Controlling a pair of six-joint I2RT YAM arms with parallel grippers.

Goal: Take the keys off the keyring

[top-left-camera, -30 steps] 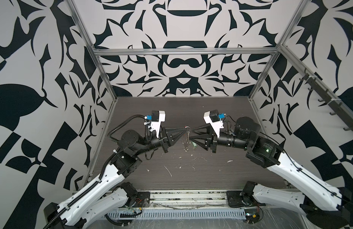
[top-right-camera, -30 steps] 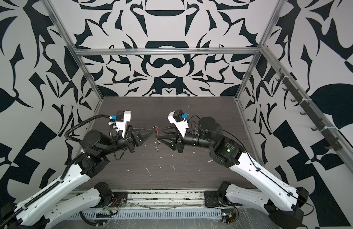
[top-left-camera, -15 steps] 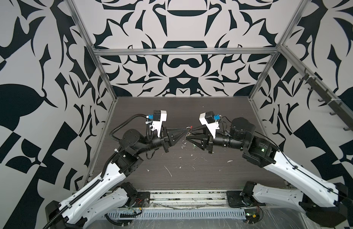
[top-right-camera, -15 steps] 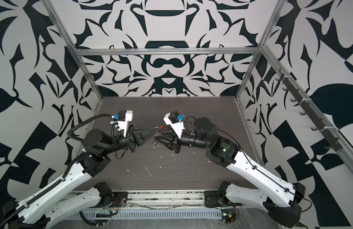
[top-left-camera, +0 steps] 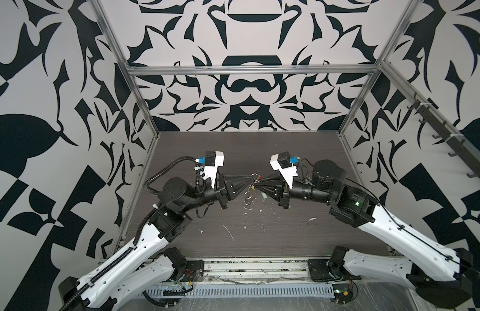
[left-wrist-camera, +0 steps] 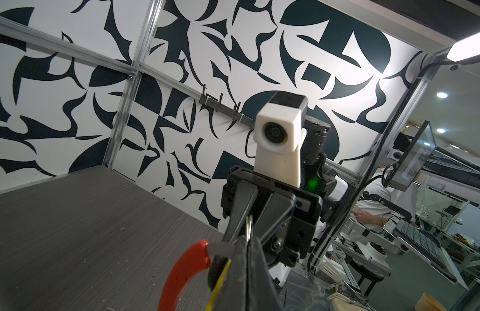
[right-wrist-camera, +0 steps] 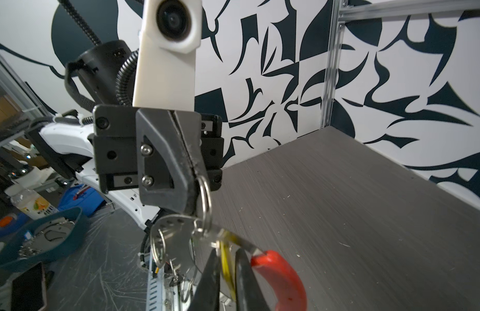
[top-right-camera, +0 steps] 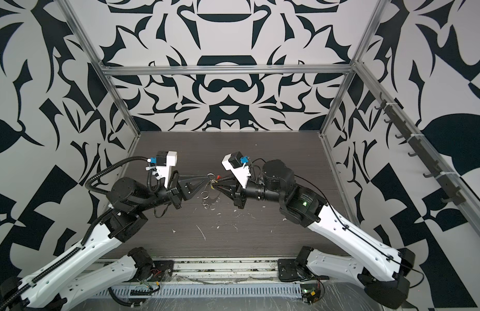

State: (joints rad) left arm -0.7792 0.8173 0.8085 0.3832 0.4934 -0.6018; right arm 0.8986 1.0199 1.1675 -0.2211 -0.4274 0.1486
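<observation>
1. The keyring (right-wrist-camera: 174, 231) hangs in the air over the middle of the worktop (top-left-camera: 300, 242), strung between the two arms, whose tips nearly meet.
2. The left fingers (right-wrist-camera: 191, 205) are pressed fully together and pinch a wire ring (right-wrist-camera: 205, 194) at their very tips.
3. The right fingers (top-left-camera: 260, 184) are closed to a sliver, with the yellow tag (right-wrist-camera: 226, 265) edge-on between them (I cannot make out its key's blade).
4. The hoop is flat, silvery metal pierced with small holes. The red sleeve (right-wrist-camera: 282, 277) is glossy curved plastic, just beside the right fingers. The worktop is dark and fine-grained, strewn with white flecks (top-left-camera: 229, 233).
5. Counted: one hoop, one red sleeve, one yellow tag and at least two wire rings (more dangle below in both top views, too small to count).
</observation>
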